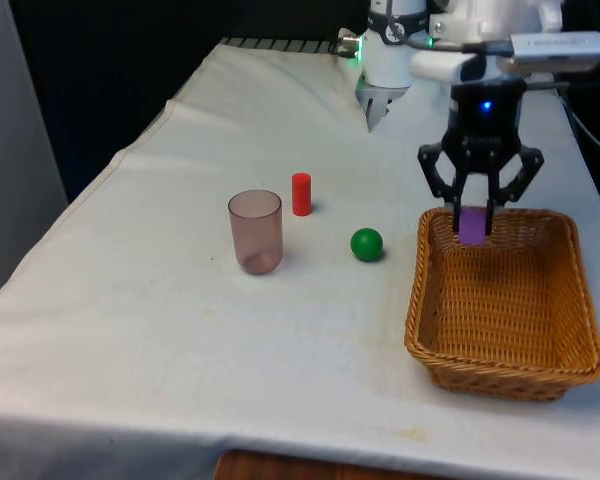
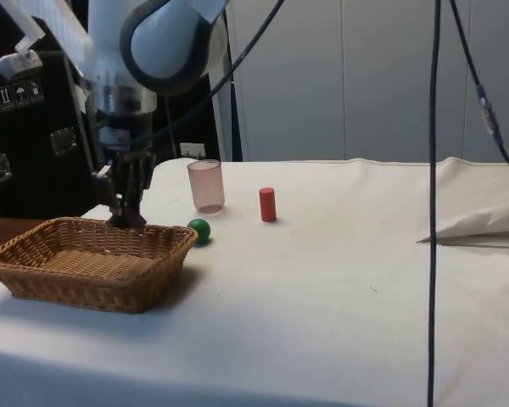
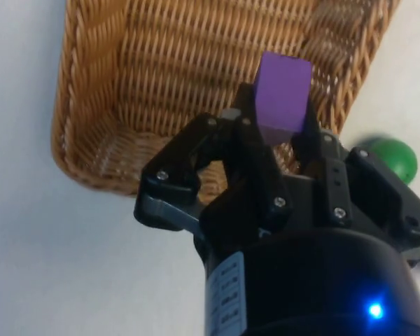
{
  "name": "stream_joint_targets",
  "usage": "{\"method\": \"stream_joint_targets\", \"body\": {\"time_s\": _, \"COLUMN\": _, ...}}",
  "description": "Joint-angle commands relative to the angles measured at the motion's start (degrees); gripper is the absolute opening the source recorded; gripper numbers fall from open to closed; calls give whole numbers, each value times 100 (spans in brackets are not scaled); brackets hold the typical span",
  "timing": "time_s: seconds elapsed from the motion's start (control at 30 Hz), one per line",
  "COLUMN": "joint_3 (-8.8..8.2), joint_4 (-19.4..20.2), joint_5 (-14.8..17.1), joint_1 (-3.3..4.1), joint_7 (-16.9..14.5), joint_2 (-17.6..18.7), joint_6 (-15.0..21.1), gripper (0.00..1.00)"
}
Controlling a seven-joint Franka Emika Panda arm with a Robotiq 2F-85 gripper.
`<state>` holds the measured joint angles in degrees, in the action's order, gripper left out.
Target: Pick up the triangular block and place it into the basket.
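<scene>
My black gripper (image 1: pixel 474 218) is shut on a purple block (image 1: pixel 472 225), which hangs just over the far end of the wicker basket (image 1: pixel 570 362). In the wrist view the purple block (image 3: pixel 283 98) sticks out between the two fingers, above the basket's woven floor (image 3: pixel 175 77). From the side, the gripper (image 2: pixel 129 212) holds the block (image 2: pixel 136 220) low over the basket's far rim (image 2: pixel 93 227). The basket (image 2: pixel 76 280) sits on the white cloth at the front view's right.
A green ball (image 1: pixel 366 244) lies just left of the basket in the front view. A translucent pink cup (image 1: pixel 256 231) and a small red cylinder (image 1: pixel 301 194) stand further left. In the side view a black cable (image 2: pixel 433 203) hangs down.
</scene>
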<state>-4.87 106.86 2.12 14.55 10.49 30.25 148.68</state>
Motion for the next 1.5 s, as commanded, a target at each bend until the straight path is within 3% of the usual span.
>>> {"method": "stream_joint_targets", "body": {"time_s": 0.0, "joint_3": 57, "joint_4": -149, "joint_5": 34, "joint_1": -17, "joint_7": -46, "joint_2": 143, "joint_6": 0, "gripper": 34}}
{"method": "stream_joint_targets", "body": {"time_s": 0.27, "joint_3": 115, "joint_4": -676, "joint_5": 11, "joint_1": -6, "joint_7": -92, "joint_2": 670, "joint_6": 6, "gripper": 34}}
{"method": "stream_joint_targets", "body": {"time_s": 0.43, "joint_3": 229, "joint_4": -659, "joint_5": 69, "joint_1": -57, "joint_7": -269, "joint_2": 831, "joint_6": 138, "gripper": 34}}
{"method": "stream_joint_targets", "body": {"time_s": 0.47, "joint_3": 132, "joint_4": -699, "joint_5": 0, "joint_1": 6, "joint_7": -183, "joint_2": 837, "joint_6": 52, "gripper": 34}}
{"method": "stream_joint_targets", "body": {"time_s": 0.5, "joint_3": 241, "joint_4": -642, "joint_5": 80, "joint_1": -69, "joint_7": -304, "joint_2": 842, "joint_6": 166, "gripper": 34}}
{"method": "stream_joint_targets", "body": {"time_s": 0.67, "joint_3": 258, "joint_4": -636, "joint_5": 103, "joint_1": -74, "joint_7": -384, "joint_2": 917, "joint_6": 241, "gripper": 34}}
{"method": "stream_joint_targets", "body": {"time_s": 0.7, "joint_3": 258, "joint_4": -653, "joint_5": 103, "joint_1": -74, "joint_7": -390, "joint_2": 934, "joint_6": 241, "gripper": 41}}
{"method": "stream_joint_targets", "body": {"time_s": 0.73, "joint_3": 155, "joint_4": -630, "joint_5": 17, "joint_1": 0, "joint_7": -304, "joint_2": 911, "joint_6": 212, "gripper": 45}}
{"method": "stream_joint_targets", "body": {"time_s": 0.77, "joint_3": 258, "joint_4": -653, "joint_5": 103, "joint_1": -74, "joint_7": -395, "joint_2": 940, "joint_6": 241, "gripper": 45}}
{"method": "stream_joint_targets", "body": {"time_s": 0.93, "joint_3": 258, "joint_4": -676, "joint_5": 103, "joint_1": -80, "joint_7": -407, "joint_2": 963, "joint_6": 235, "gripper": 70}}
{"method": "stream_joint_targets", "body": {"time_s": 1.0, "joint_3": 264, "joint_4": -682, "joint_5": 103, "joint_1": -80, "joint_7": -413, "joint_2": 968, "joint_6": 235, "gripper": 84}}
{"method": "stream_joint_targets", "body": {"time_s": 1.03, "joint_3": 160, "joint_4": -653, "joint_5": 17, "joint_1": 0, "joint_7": -321, "joint_2": 945, "joint_6": 212, "gripper": 89}}
{"method": "stream_joint_targets", "body": {"time_s": 1.07, "joint_3": 264, "joint_4": -688, "joint_5": 103, "joint_1": -80, "joint_7": -413, "joint_2": 974, "joint_6": 235, "gripper": 89}}
{"method": "stream_joint_targets", "body": {"time_s": 1.13, "joint_3": 264, "joint_4": -693, "joint_5": 109, "joint_1": -80, "joint_7": -413, "joint_2": 980, "joint_6": 235, "gripper": 98}}
{"method": "stream_joint_targets", "body": {"time_s": 1.33, "joint_3": 252, "joint_4": -699, "joint_5": 92, "joint_1": -40, "joint_7": -361, "joint_2": 963, "joint_6": 212, "gripper": 100}}
{"method": "stream_joint_targets", "body": {"time_s": 1.37, "joint_3": 178, "joint_4": -676, "joint_5": 23, "joint_1": 0, "joint_7": -327, "joint_2": 957, "joint_6": 212, "gripper": 100}}
{"method": "stream_joint_targets", "body": {"time_s": 1.47, "joint_3": 286, "joint_4": -688, "joint_5": 80, "joint_1": -29, "joint_7": -321, "joint_2": 940, "joint_6": 212, "gripper": 100}}
